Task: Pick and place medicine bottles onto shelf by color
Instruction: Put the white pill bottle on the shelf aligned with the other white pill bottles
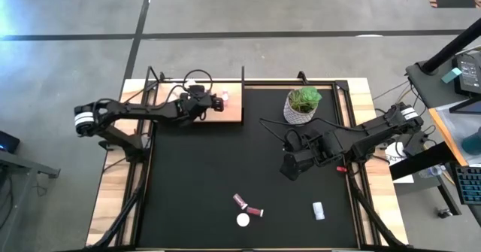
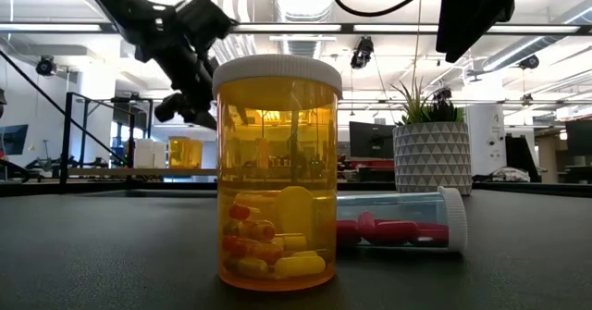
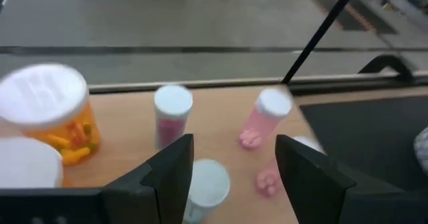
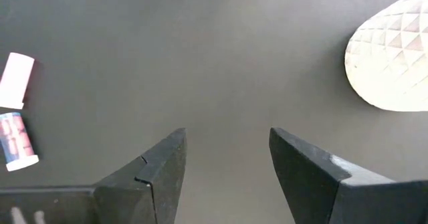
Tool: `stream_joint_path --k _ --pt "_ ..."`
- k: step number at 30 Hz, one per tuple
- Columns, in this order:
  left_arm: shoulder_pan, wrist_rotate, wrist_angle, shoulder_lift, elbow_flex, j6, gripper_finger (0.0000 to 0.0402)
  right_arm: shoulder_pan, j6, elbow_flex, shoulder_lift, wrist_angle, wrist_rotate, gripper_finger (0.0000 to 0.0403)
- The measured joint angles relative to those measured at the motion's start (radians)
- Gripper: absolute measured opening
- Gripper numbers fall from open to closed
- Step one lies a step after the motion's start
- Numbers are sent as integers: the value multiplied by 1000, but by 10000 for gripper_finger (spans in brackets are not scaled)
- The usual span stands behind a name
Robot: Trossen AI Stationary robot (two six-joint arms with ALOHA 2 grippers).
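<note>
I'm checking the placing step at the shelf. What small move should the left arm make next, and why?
Probably lift the left gripper straight up off the shelf. Its fingers stand apart around a white-capped bottle standing on the board, so that bottle looks released, and other bottles stand close by.

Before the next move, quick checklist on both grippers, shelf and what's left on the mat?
1. Left gripper over the shelf: ok.
2. Left jaws clear of the bottle between them: cannot tell, jaws part open around it.
3. Orange bottle upright on the shelf: ok.
4. Right gripper open, empty, above bare mat: ok.
5. All bottles shelved: not ok, two maroon bottles and a white bottle lie on the mat, and an orange bottle stands there.
6. Plant pot clear of both arms: ok.
</note>
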Motion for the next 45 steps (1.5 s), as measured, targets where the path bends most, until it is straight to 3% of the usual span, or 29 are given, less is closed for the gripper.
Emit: stream_joint_path --k 6,11,18,24,30,37,45 --pt "-2 8 -1 -95 0 51 195 1 4 0 0 6 0 203" --pt "-4 127 8 -194 0 53 195 36 20 0 0 22 -47 203" --pt "-49 330 11 -310 0 54 195 122 238 0 0 22 -188 203" --pt "-158 361 35 -370 -1 109 195 231 454 0 0 39 -190 203" --pt "-285 406 71 -383 -1 157 195 312 605 0 9 167 -164 203" --pt "-431 423 68 -370 -13 179 195 337 511 0 83 273 -128 203" --pt "-598 432 60 -348 -19 206 195 336 228 5 131 292 -128 203"
